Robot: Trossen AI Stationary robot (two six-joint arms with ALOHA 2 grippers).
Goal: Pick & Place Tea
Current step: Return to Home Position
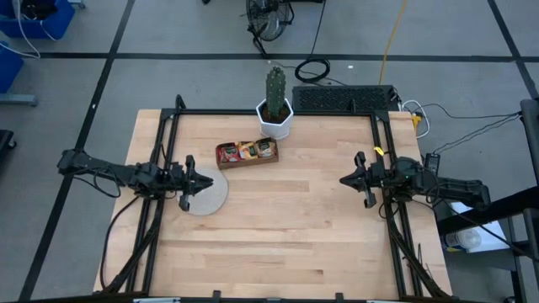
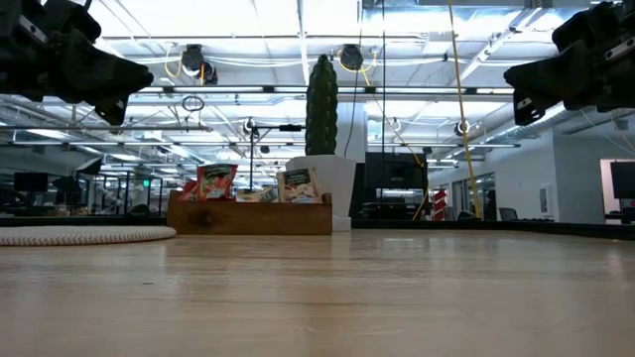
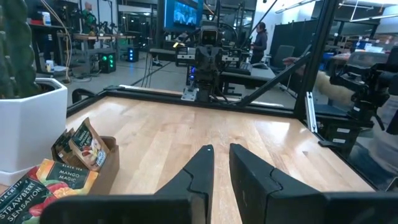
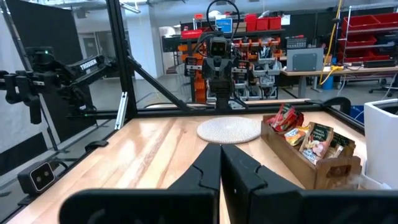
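Since no sachet is seen loose on the table [image 1: 286,227], the tea [image 1: 247,151] is judged to be fully stowed. It is held upright in the long brown tray [image 2: 248,218], red sachets in the left compartment, orange-yellow in the middle, whitish with dark print on the right. The tray is set with its long axis running left to right, just near of the white cactus pot [image 1: 275,118] and touching or almost touching it.

The left claw [image 3: 221,149] is carried above the table over the left part of the round pale disc [image 1: 209,198], which is seen bare. Its fingers are drawn nearly together with only a narrow slit between them, and nothing is grasped. The right claw [image 4: 220,148] is held above the table's right side, clenched and empty, well apart from the tray.

From the left claw the tea lies a little farther away and to the right, close by. From the right claw it lies to the left and slightly farther away, across open table. The left arm is therefore the nearer, and any further reach to the tray would be made along its long axis from either side. No such reach is judged necessary, and only the parking of the arms appears to be left.
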